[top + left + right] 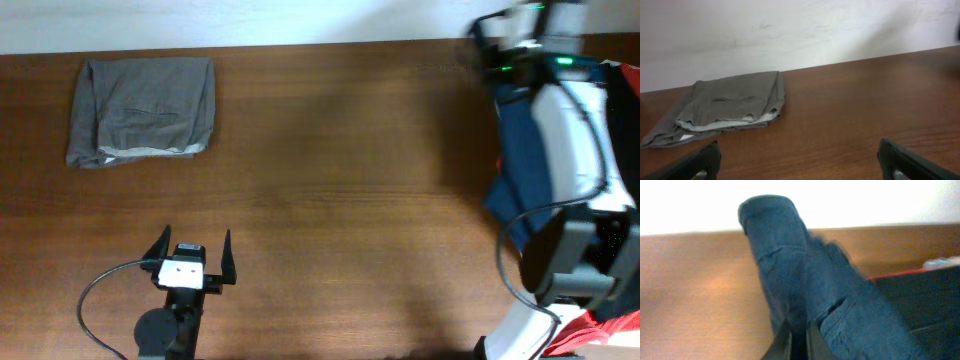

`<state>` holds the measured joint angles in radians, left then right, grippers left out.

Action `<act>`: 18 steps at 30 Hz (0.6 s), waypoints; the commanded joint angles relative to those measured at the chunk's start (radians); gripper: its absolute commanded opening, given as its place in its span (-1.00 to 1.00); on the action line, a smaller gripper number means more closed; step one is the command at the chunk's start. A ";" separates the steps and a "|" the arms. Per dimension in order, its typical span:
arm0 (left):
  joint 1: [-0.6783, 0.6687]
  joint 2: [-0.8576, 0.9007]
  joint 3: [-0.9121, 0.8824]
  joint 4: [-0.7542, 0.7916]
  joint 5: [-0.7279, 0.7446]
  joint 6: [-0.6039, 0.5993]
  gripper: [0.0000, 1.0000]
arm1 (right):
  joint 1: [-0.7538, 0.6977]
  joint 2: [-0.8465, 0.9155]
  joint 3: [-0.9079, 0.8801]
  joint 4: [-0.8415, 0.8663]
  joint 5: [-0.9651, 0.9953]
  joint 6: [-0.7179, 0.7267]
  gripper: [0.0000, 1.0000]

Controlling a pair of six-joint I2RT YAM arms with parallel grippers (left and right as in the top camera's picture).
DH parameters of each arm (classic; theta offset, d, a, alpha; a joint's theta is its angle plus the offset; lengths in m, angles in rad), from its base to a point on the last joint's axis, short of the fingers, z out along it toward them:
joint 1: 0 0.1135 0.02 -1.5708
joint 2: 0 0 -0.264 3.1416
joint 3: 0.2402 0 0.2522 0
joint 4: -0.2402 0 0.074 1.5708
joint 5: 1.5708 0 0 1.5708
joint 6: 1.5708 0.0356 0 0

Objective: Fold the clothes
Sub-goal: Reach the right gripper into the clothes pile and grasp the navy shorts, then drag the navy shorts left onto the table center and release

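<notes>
The right pincer (799, 344) is clenched on the navy-blue garment (805, 270), which is bunched at the right edge of the tabletop (350, 200). Red-orange cloth (600, 335) shows at the near right corner. A grey folded garment (142, 110) lies by the far left corner. The left pincer (195, 242) stands released near the near edge, with bare wood spreading across the middle.
</notes>
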<state>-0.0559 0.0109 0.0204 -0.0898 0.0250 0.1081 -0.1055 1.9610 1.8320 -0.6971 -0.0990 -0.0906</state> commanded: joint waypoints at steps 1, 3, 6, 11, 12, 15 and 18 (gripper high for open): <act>0.004 -0.005 -0.005 -0.001 -0.003 -0.009 0.99 | 0.251 0.056 -0.005 -0.106 -0.030 0.131 -0.91; 0.004 -0.005 -0.005 -0.001 -0.003 -0.010 0.99 | 0.445 0.133 -0.026 -0.104 -0.029 0.214 -0.91; 0.004 -0.005 -0.005 -0.001 -0.004 -0.010 0.99 | 0.685 0.285 -0.027 -0.073 -0.028 0.291 -0.92; 0.004 -0.005 -0.005 -0.001 -0.003 -0.010 0.99 | 0.839 0.353 -0.011 0.022 -0.029 0.310 -0.85; 0.004 -0.005 -0.005 -0.001 -0.003 -0.009 0.99 | 0.830 0.338 0.011 0.021 -0.031 0.309 -0.78; 0.004 -0.005 -0.005 -0.001 -0.003 -0.009 0.99 | 0.776 0.271 0.084 -0.013 -0.146 0.309 0.10; 0.004 -0.005 -0.005 -0.001 -0.003 -0.010 0.99 | 0.721 0.242 0.085 -0.063 -0.152 0.309 0.20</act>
<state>-0.0559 0.0109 0.0204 -0.0898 0.0250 0.1081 0.6449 2.2467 1.8946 -0.7406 -0.2276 0.2127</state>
